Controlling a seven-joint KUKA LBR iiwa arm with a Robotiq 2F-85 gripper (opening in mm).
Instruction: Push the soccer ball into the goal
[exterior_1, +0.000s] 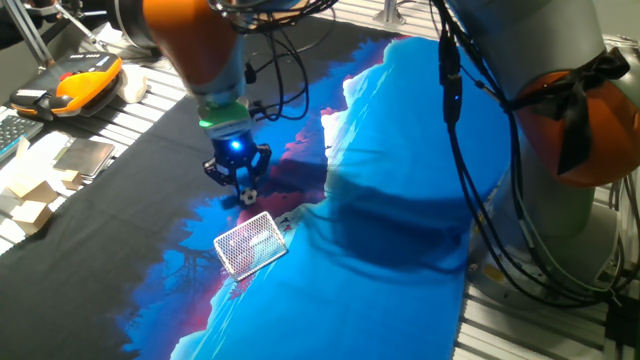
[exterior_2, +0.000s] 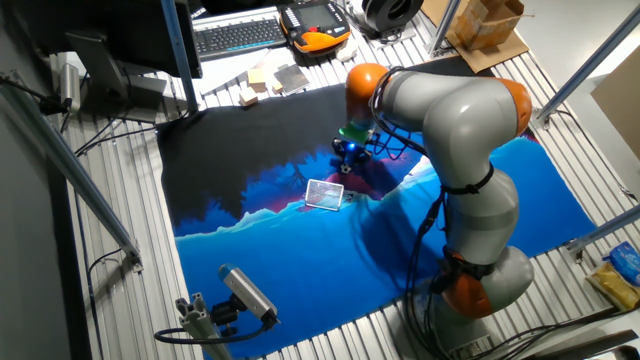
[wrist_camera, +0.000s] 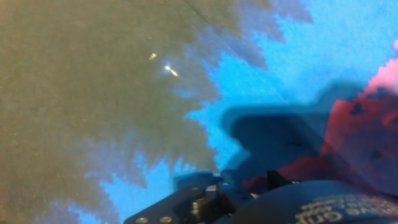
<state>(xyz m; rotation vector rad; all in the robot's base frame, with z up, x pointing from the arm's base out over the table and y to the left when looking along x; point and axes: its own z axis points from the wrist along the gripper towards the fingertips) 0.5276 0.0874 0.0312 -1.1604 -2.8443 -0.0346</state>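
From the one fixed view the soccer ball (exterior_1: 247, 197) is a speck tucked right under the gripper (exterior_1: 238, 182), partly covered by it; whether the fingers are spread or closed cannot be made out. From the other fixed view the ball is small but can be picked out at the fingertips, beside the goal (exterior_2: 325, 194). The hand view is soft and blurred, its lower edge cutting off the gripper body (wrist_camera: 267, 202); neither ball nor goal shows there. The arm (exterior_1: 560, 70) runs off the top edge.

You see a white mesh goal (exterior_1: 250, 243), a black-patched white ball (exterior_1: 247, 198), and a blue, black and pink cloth (exterior_1: 380, 290).
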